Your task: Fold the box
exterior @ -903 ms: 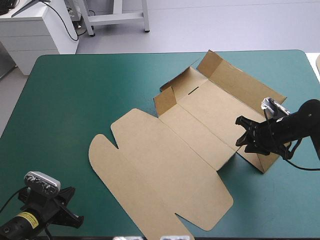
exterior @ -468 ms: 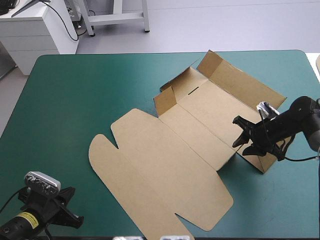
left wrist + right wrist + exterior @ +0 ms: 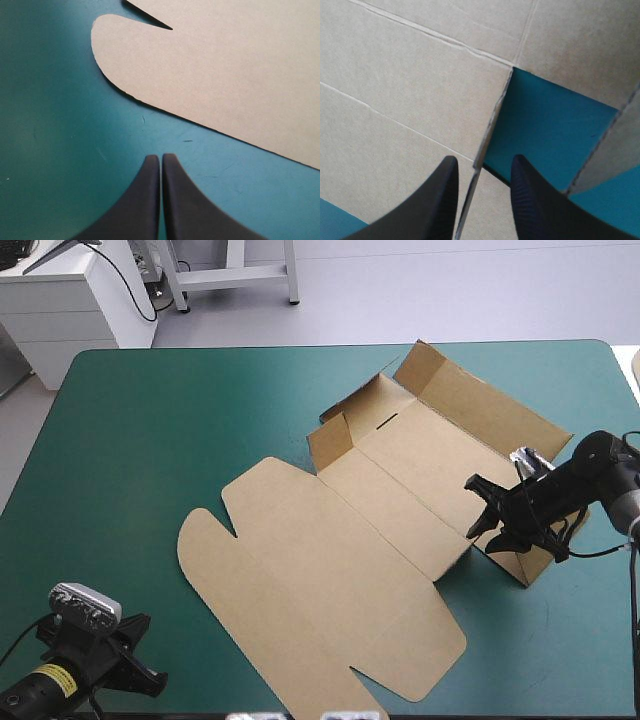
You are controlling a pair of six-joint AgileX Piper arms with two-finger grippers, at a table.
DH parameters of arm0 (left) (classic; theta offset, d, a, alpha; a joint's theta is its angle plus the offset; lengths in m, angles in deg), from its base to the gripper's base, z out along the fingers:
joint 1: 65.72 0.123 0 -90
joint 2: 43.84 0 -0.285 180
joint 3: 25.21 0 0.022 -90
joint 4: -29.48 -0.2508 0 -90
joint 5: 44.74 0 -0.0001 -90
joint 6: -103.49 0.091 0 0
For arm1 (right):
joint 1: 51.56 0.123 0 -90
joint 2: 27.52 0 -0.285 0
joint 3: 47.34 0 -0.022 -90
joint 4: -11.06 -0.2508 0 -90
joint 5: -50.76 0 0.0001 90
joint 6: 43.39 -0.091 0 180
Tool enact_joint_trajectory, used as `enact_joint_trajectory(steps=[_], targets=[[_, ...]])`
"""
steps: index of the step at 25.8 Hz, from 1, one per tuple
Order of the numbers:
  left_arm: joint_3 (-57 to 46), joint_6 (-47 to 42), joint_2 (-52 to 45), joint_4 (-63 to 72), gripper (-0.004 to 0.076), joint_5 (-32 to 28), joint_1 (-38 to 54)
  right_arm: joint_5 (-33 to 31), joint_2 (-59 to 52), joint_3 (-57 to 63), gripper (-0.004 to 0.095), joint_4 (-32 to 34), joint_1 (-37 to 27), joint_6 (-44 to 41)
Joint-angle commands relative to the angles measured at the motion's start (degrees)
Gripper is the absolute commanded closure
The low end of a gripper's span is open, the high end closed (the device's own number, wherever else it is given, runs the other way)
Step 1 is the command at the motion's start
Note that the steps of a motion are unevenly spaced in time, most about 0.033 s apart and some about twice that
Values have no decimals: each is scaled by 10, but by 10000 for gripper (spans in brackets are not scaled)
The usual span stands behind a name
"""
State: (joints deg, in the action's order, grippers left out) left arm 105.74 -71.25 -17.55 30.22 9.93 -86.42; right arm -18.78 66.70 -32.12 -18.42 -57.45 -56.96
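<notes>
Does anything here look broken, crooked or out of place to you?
Nothing stands out. The brown box lies half-folded on the teal-green cover: far walls raised, lid flat, no tears visible. The right arm's jaws stand open with a board edge between them.

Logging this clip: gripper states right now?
Left gripper: shut, empty.
Right gripper: open, an edge of the box between its fingers.

Plain brown box [image 3: 380, 540] on teal-green cover [image 3: 150, 440]; right claw [image 3: 484, 160] black, finely ribbed.
</notes>
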Motion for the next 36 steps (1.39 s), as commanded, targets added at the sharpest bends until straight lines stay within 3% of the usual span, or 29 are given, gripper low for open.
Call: enact_joint_trajectory(steps=[1,7,18,28,31,36], targets=[[13,-2,5,4,731,-32,-1,0,-6,-17,708,-13,1,16],[13,-2,5,4,731,-32,-1,11,-3,-17,929,-18,1,39],[13,-2,5,4,731,-32,-1,52,-3,-17,927,-32,1,104],[13,-2,5,4,731,-32,-1,99,0,-65,922,107,1,173],[13,-2,5,4,731,-32,-1,75,23,-156,922,184,1,187],[13,-2,5,4,731,-32,-1,33,100,-295,921,193,20,296]])
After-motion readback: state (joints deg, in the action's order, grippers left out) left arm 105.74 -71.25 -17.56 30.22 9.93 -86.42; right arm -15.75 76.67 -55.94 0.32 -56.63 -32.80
